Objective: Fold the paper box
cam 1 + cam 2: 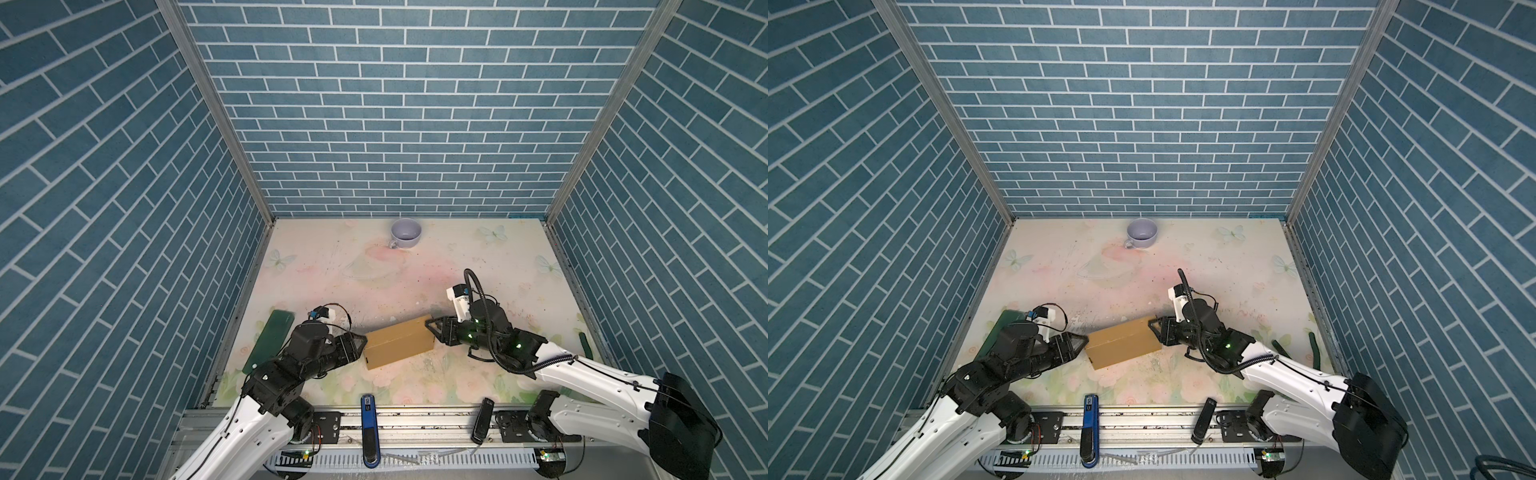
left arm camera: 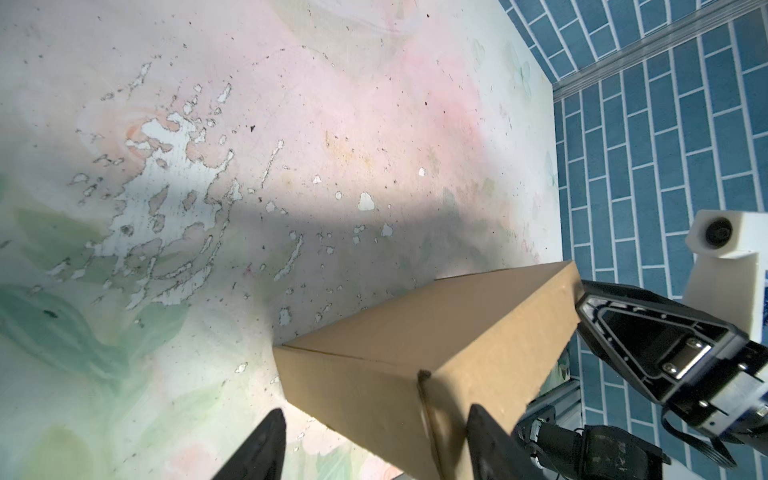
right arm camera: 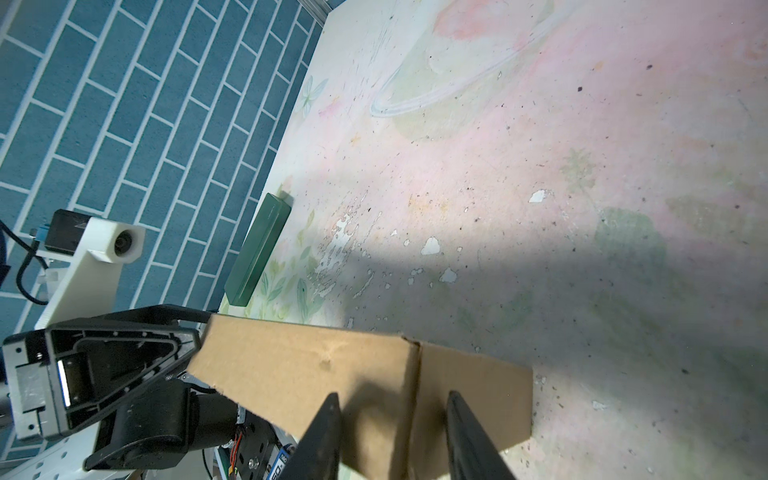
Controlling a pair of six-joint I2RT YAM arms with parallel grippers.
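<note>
The paper box (image 1: pixel 399 343) (image 1: pixel 1123 340) is a plain brown cardboard block, folded up and closed, standing on edge slantwise on the table near the front in both top views. My left gripper (image 1: pixel 361 341) (image 1: pixel 1084 341) is at its left end. In the left wrist view this gripper (image 2: pixel 374 411) is open, its fingers astride the box's (image 2: pixel 436 332) end corner, one finger clear of the cardboard. My right gripper (image 1: pixel 428 326) (image 1: pixel 1152 325) meets the right end. In the right wrist view it (image 3: pixel 392 395) is open, with a corner edge of the box (image 3: pixel 311 365) between its fingers.
A dark green flat board (image 1: pixel 270 338) (image 3: pixel 259 253) lies near the left wall behind the left arm. A pale cup (image 1: pixel 406 233) sits at the back. A blue tool (image 1: pixel 369 428) and a black one (image 1: pixel 482 419) lie on the front rail. Dark green pieces (image 1: pixel 1314 345) rest at the right edge.
</note>
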